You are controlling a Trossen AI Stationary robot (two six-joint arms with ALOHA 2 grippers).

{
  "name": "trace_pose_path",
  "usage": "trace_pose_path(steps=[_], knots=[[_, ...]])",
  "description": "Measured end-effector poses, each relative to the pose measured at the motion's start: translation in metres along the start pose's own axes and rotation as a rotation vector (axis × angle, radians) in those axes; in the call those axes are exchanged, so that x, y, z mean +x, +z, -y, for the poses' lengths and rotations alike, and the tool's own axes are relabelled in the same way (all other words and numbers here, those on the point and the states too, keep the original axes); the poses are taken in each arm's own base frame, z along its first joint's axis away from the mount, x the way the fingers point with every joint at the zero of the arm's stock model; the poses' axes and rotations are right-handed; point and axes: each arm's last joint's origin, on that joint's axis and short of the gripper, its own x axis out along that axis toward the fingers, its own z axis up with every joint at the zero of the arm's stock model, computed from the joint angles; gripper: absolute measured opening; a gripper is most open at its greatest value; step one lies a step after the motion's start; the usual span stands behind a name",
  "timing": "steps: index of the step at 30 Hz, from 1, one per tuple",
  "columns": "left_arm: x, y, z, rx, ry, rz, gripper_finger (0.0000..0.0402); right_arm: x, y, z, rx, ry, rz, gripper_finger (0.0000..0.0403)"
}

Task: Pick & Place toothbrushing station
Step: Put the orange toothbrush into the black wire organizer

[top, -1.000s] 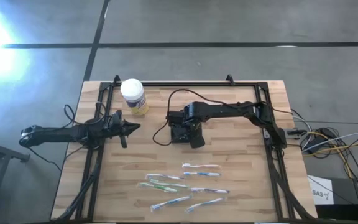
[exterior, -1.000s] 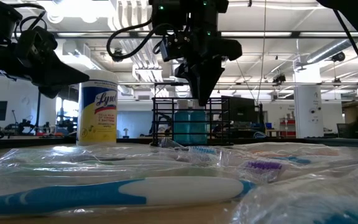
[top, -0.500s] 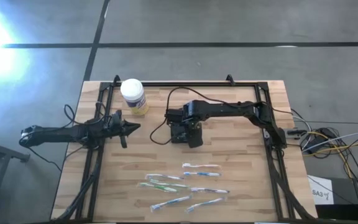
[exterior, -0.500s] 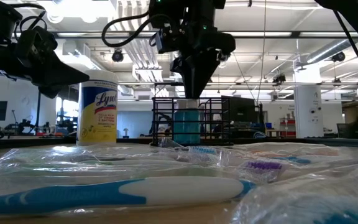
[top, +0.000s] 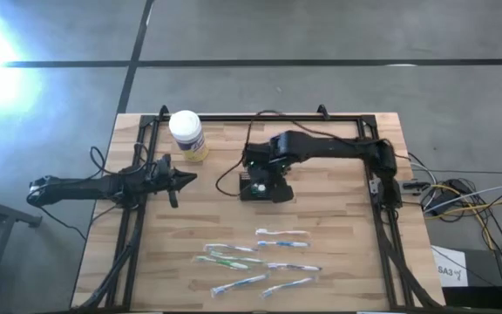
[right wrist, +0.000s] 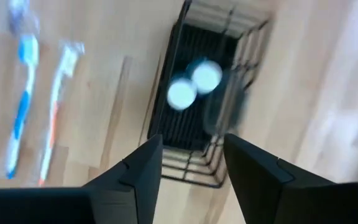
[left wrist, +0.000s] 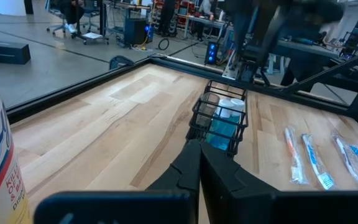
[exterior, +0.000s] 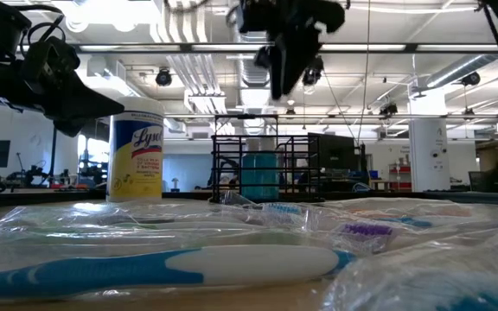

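Across the lower middle of the high view: a wooden table (top: 338, 218) inside a black frame.

Reaching in from the right edge toward the centre: the right arm, ending in the right gripper (top: 262, 177). Hangs directly above the caddy (top: 258, 190), clear of it. In the low view, up at top centre (exterior: 288, 73), well above the wire rim. Fingers spread apart and empty, with the caddy visible between them in the right wrist view (right wrist: 192, 142).

Along the left edge: the left arm, waiting, with the left gripper (top: 184, 179) pointing at the centre. Fingers pressed together on nothing (left wrist: 199, 152).

At dead centre of the table: the caddy, upright, black wire mesh (exterior: 262, 164). Holds what look like two blue bottles with white caps (right wrist: 194, 84). Touched by neither gripper.

At upper left of the table: a white-lidded jar (top: 186, 133) with a yellow label, well apart from the caddy.

At lower centre: a scatter of wrapped toothbrushes (top: 260, 259), near the caddy but not touching.

Probably a release just made, with the right gripper rising away from the caddy. From here: keep rising clear of the wire walls with the fingers empty, so the bottles stay put.
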Motion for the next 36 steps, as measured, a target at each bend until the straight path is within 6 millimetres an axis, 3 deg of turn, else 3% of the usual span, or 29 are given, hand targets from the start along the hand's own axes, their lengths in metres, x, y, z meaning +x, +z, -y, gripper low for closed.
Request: trace_pose_path(steps=[4, 8, 10, 13, 18, 25, 30, 36], knots=[[0.0, 0.0, 0.0, 0.001, 0.0, -0.004, 0.001, -0.049, -0.005, -0.003, 0.02, -0.01, 0.268, 0.0158], [0.0, -0.001, 0.0, 0.002, 0.0, -0.008, 0.001, -0.098, -0.023, -0.011, -0.012, 0.062, 0.641, 0.015], [0.0, -0.001, 0.0, 0.004, -0.001, -0.01, 0.001, -0.112, -0.038, -0.017, -0.016, 0.054, 0.796, 0.0145], [0.0, -0.001, 0.0, 0.007, -0.002, -0.011, 0.001, -0.117, -0.062, -0.027, 0.039, 0.047, 0.975, 0.0139], [0.0, -0.002, 0.0, 0.021, -0.019, -0.021, 0.001, -0.094, -0.11, -0.048, 0.12, 0.01, 1.141, 0.0127], [0.0, -0.001, 0.0, 0.04, -0.02, -0.02, 0.001, -0.035, -0.176, -0.065, 0.227, -0.088, 1.176, 0.01], [0.0, 0.0, 0.001, 0.057, -0.029, -0.002, 0.001, 0.001, -0.209, -0.075, 0.221, -0.099, 1.273, 0.0067], [-0.001, 0.008, 0.004, 0.127, -0.08, 0.074, 0.0009, 0.02, -0.233, -0.083, 0.213, -0.113, 1.396, 0.0019]])
